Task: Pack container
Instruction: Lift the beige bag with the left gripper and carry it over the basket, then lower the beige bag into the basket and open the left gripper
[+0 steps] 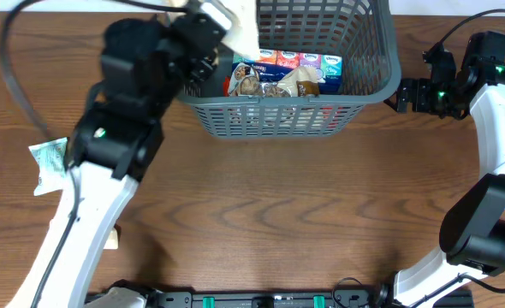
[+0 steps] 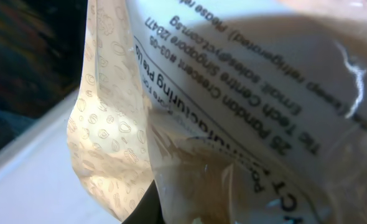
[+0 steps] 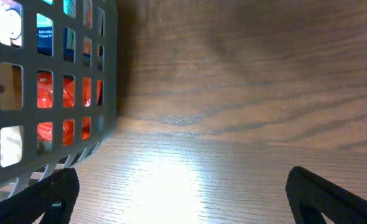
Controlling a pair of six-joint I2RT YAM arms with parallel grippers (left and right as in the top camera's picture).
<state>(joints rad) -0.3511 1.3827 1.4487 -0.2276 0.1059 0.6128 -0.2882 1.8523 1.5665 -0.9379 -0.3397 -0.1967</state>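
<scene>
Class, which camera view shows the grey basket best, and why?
Overhead: most of the basket shows, with rim, front wall and packets inside. The right wrist view catches only one slotted wall; the left wrist view, filled by a pale packet, shows none.

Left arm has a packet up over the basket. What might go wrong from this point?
1. The cream printed plastic packet hangs from the left gripper toward the left side of the large dark grey slotted plastic basket; released there, it may catch the rim or fall outside.
2. The snack and tissue packets already cover the visible floor, so it may rest high.
3. The right gripper, jaws open, sits close beside the basket's right wall and may nudge it.
</scene>
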